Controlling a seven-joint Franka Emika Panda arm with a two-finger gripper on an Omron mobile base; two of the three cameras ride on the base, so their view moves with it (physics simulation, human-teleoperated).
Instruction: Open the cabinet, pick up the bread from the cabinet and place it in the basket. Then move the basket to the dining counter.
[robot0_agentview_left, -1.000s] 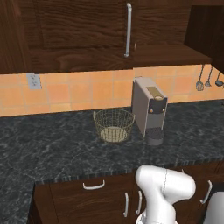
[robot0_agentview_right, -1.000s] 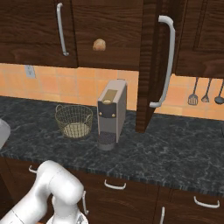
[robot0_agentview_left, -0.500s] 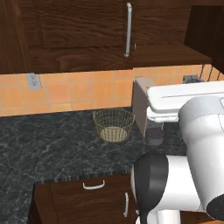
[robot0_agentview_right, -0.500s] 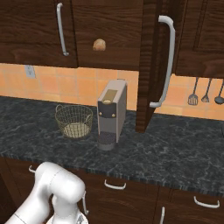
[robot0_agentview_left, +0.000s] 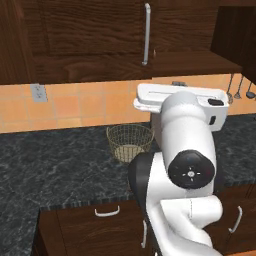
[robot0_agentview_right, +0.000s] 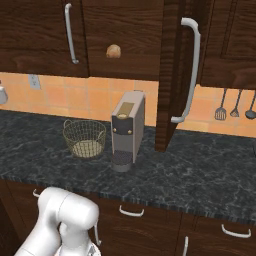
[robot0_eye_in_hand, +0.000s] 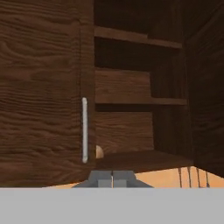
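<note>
1. The pincer (robot0_eye_in_hand: 112, 178) is clenched with nothing between its tips, raised before the open cabinet (robot0_eye_in_hand: 131, 109).
2. On the black granite surface (robot0_agentview_right: 200, 170), the basket (robot0_agentview_right: 84, 138) sits just left of the coffee machine (robot0_agentview_right: 127, 130).
3. Above the coffee machine, the cabinet's right door (robot0_agentview_right: 172, 75) stands swung out.
4. The bread (robot0_agentview_right: 113, 51) lies on the cabinet's bottom shelf, above the coffee machine.
</note>
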